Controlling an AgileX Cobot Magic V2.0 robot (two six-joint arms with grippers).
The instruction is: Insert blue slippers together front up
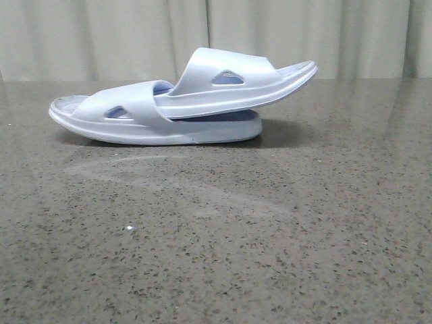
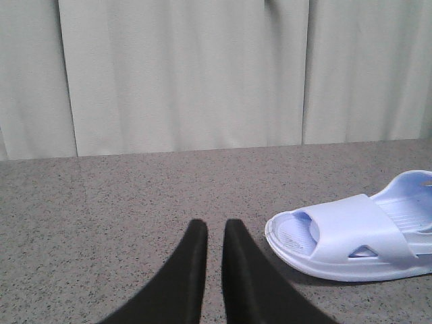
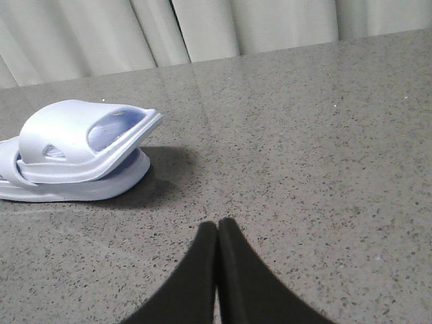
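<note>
Both claws hang low over the bench (image 1: 216, 243), holding nothing: the left claw (image 2: 214, 233) has its fingers almost together with a thin gap, and the right claw (image 3: 217, 233) is pressed fully closed. Between them, ahead of each, lie the 2 slippers: the lower slipper (image 1: 135, 118) flat on the bench, the upper slipper (image 1: 229, 84) tucked under its strap and tilted upward.

Soft, even light is being cast from above; a faint shadow is being thrown under the slippers (image 1: 182, 108), and dull glare is being reflected off the table (image 1: 202, 236).
</note>
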